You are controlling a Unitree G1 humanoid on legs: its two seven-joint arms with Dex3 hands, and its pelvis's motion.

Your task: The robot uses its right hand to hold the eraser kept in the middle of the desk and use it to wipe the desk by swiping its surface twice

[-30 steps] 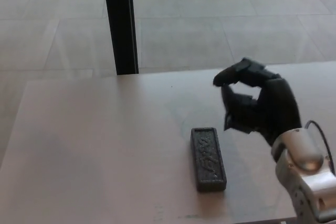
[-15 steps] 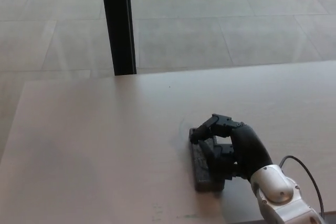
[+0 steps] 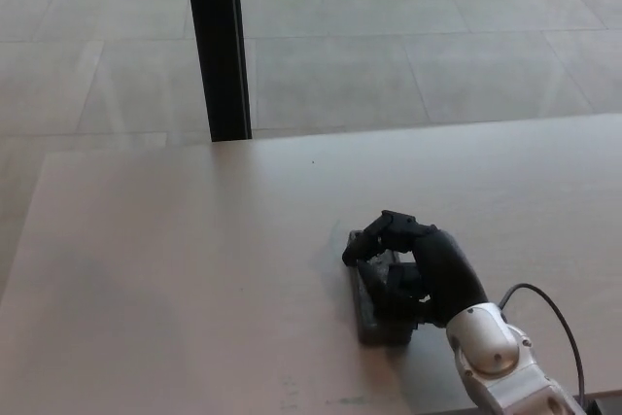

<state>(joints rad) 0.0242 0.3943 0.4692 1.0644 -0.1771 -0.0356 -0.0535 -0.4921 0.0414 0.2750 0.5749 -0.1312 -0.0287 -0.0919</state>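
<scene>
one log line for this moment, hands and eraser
right hand: half-curled over eraser | eraser: flat on desk, under hand | left hand: not in view | wipe: no swipe evident

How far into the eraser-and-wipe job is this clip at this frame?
Early. The reach looks done: the right hand is down on the eraser, fingers curled over it. The grasp is what is in hand. The eraser lies flat on the desk, and nothing here shows a swipe, so both swipes look left.
</scene>
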